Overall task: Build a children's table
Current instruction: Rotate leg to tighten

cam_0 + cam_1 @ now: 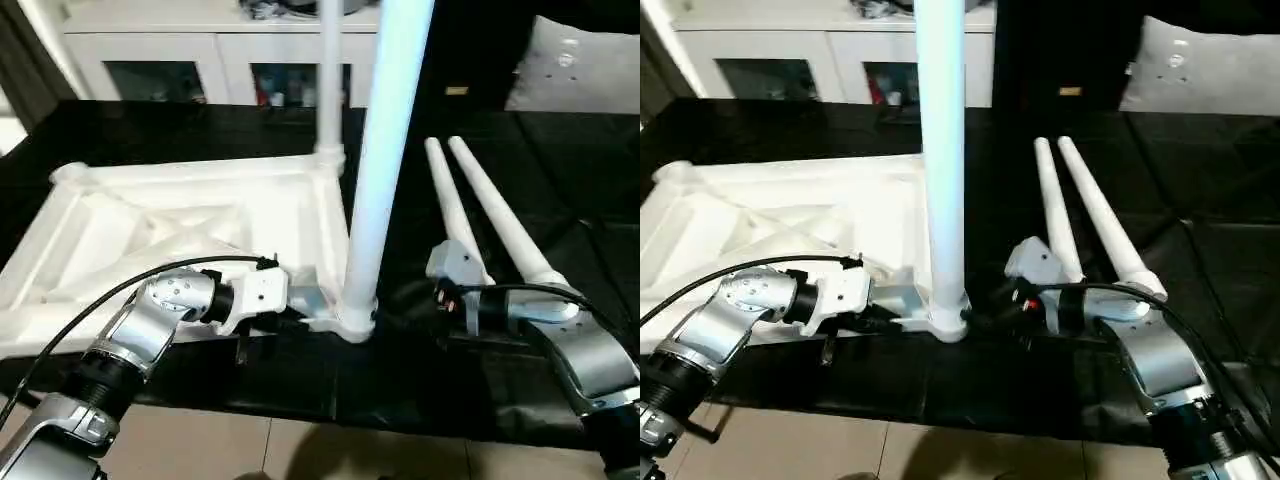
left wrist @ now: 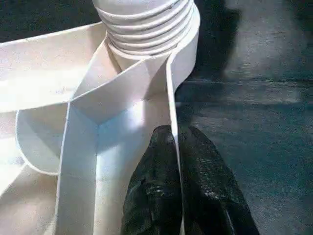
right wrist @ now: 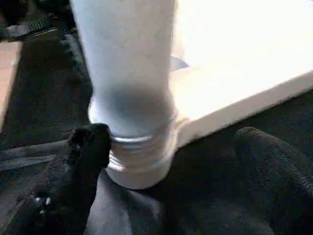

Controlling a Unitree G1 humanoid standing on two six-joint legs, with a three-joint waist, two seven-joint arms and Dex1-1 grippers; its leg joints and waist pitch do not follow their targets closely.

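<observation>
The children's table top [image 1: 150,230] lies upside down on the black cloth, ribbed underside up. One white leg [image 1: 385,150] stands upright in the near right corner socket [image 3: 142,166]. A second leg [image 1: 330,80] stands in the far right corner. Two more legs [image 1: 455,215] [image 1: 500,215] lie side by side on the cloth to the right. My left gripper [image 2: 177,134] is shut on the top's thin rim [image 2: 171,83] just beside the near socket. My right gripper [image 3: 171,134] is open, its fingers [image 3: 83,156] nearing the base of the near leg from the right.
A white cabinet [image 1: 160,60] with glass doors stands behind the work surface, and a pale cushion [image 1: 580,70] lies at the back right. The black cloth's front edge [image 1: 330,400] runs just below the grippers, with tan floor [image 1: 300,450] beyond it.
</observation>
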